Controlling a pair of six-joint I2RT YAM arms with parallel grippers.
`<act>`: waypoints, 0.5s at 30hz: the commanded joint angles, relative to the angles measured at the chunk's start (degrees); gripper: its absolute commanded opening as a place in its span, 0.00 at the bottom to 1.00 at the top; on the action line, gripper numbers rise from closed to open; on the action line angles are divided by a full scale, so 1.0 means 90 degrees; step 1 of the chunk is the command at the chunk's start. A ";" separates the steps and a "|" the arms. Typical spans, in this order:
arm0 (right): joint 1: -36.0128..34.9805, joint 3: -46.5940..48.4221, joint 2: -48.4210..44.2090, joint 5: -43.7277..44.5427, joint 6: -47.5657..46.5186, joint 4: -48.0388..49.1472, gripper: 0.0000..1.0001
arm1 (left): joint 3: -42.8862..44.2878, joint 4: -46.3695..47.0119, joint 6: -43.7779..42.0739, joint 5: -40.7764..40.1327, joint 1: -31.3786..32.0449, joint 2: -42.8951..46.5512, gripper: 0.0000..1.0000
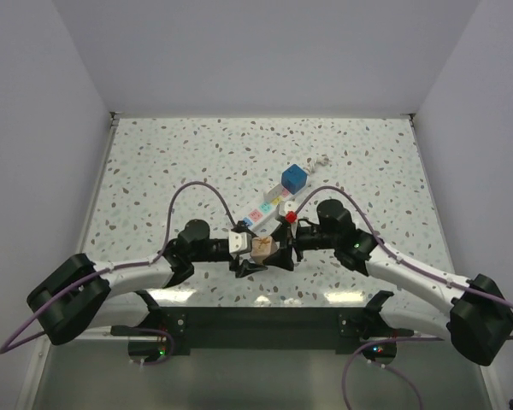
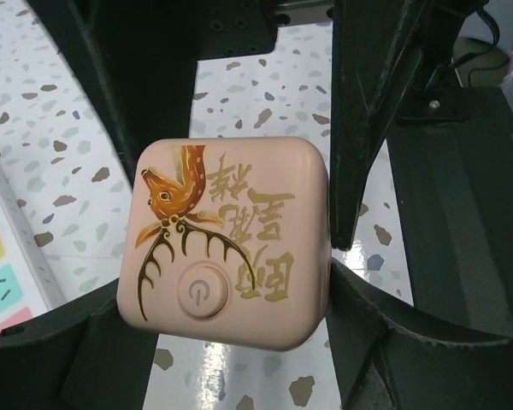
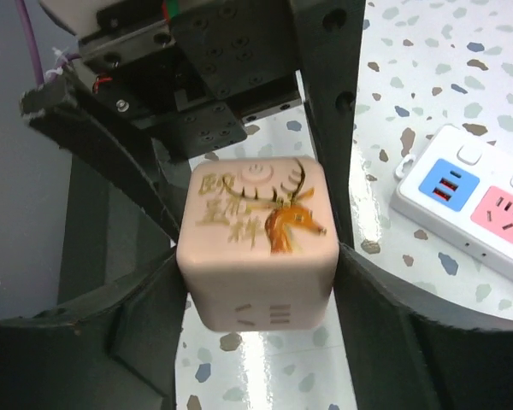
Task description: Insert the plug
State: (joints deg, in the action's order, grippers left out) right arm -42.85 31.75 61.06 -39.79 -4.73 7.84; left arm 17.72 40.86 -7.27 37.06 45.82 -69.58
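The plug (image 1: 263, 248) is a pink cube with a deer picture, gold characters and a round power button. It hangs above the table between both grippers. My left gripper (image 1: 254, 251) holds it from the left, and in the left wrist view the plug (image 2: 227, 243) sits between the gripper's (image 2: 227, 295) two fingers, touching both. My right gripper (image 1: 276, 248) is opening around it from the right; in the right wrist view its (image 3: 258, 286) fingers are at the sides of the plug (image 3: 256, 248). The white power strip (image 1: 269, 207) lies just beyond, its coloured sockets showing (image 3: 474, 198).
A blue cube (image 1: 294, 178) sits at the far end of the strip, near a small white item (image 1: 323, 160). A red part (image 1: 290, 217) shows near the right wrist. The strip's edge (image 2: 4, 273) lies left of the plug. Walls enclose the speckled table (image 1: 171, 162).
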 commanded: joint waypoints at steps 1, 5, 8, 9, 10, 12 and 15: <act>-0.0034 0.0573 0.0198 0.0232 0.0204 -0.0030 0.70 | 0.0453 -0.0174 -0.0862 0.0238 0.0104 -0.0198 0.00; -0.0044 0.0740 0.0481 0.0241 0.0125 -0.0275 0.79 | 0.0571 -0.0409 -0.0960 0.0218 0.0104 -0.0374 0.00; -0.0053 0.0789 0.0588 0.0300 0.0057 -0.0343 0.79 | 0.0561 -0.0429 -0.0989 0.0248 0.0114 -0.0355 0.00; -0.0053 0.0808 0.0599 0.0300 0.0038 -0.0382 0.78 | 0.0561 -0.0429 -0.0999 0.0228 0.0114 -0.0345 0.00; -0.0063 0.0808 0.0608 0.0310 0.0018 -0.0431 0.78 | 0.0561 -0.0429 -0.0999 0.0218 0.0104 -0.0326 0.00; -0.0073 0.0799 0.0608 0.0300 -0.0021 -0.0480 0.78 | 0.0609 -0.0477 -0.0999 0.0199 0.0104 -0.0325 0.00; -0.0141 0.0770 0.0599 0.0261 -0.0099 -0.0568 0.78 | 0.0736 -0.0643 -0.1077 0.0218 0.0104 -0.0345 0.00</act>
State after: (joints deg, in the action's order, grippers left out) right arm -43.51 36.67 66.39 -38.20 -4.19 3.99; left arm 20.91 34.11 -14.76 37.54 46.57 -73.19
